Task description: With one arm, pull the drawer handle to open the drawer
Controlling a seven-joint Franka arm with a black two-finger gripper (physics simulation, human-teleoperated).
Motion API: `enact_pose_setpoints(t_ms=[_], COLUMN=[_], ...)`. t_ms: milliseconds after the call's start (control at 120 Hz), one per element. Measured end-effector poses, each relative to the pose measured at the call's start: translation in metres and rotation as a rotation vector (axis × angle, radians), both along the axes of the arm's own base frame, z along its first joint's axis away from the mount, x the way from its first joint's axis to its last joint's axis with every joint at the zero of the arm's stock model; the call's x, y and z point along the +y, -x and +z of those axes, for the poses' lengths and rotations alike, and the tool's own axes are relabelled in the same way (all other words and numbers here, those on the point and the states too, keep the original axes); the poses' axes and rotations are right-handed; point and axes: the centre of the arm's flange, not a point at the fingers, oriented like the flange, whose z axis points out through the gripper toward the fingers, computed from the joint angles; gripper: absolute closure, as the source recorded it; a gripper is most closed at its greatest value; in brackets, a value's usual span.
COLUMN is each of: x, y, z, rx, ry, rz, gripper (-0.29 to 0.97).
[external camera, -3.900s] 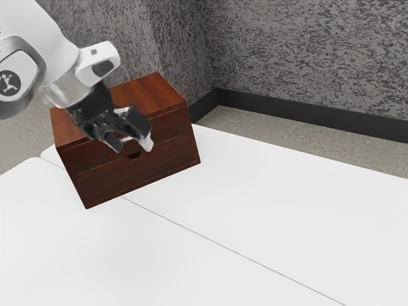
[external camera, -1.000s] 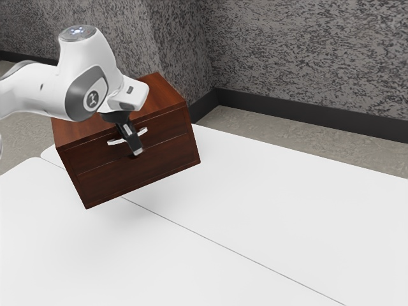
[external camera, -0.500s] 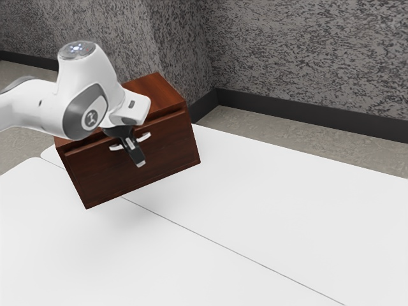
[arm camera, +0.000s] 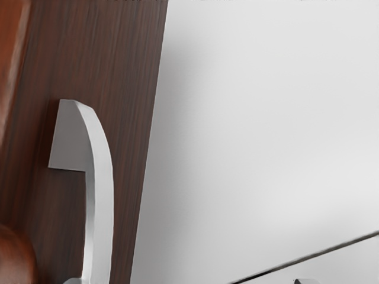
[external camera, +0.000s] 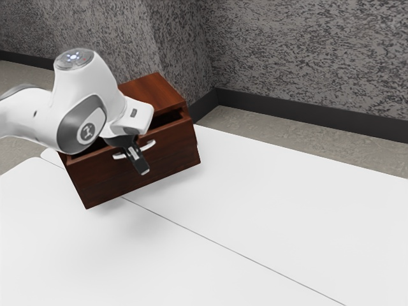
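A dark wooden drawer box [external camera: 155, 94] stands at the table's far corner in the exterior view. Its drawer front [external camera: 169, 148] sits pulled out from the box, with a dark gap open along its top edge. A curved silver handle [external camera: 148, 144] crosses the front. My black gripper [external camera: 143, 168] reaches down over the handle's middle with the fingers wide apart, one hooked behind it. Up close in the wrist view, the silver handle [arm camera: 96, 177] arches off the wood-grain drawer front [arm camera: 89, 53].
The white table [external camera: 268, 210] stretches toward the exterior view's right, with a thin seam [external camera: 229, 252] running across it. A speckled grey wall [external camera: 299, 44] and a dark baseboard stand behind. My white arm covers the box's left part.
The drawer front has slid outward from the box with my gripper on its handle, and a dark gap has opened along its top. My arm has drawn back and lower.
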Motion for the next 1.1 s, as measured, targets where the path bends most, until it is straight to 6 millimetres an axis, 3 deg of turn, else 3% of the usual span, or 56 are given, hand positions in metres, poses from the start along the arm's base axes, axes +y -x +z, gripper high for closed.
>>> enact_pose_setpoints(t_ms=[658,1100], x=[-0.039,-0.051], y=[0.022,0.028], z=[-0.002,-0.002], rx=[-0.034,-0.057], ry=[0.007,0.021], rz=[0.012,0.032], gripper=[0.25,0.24])
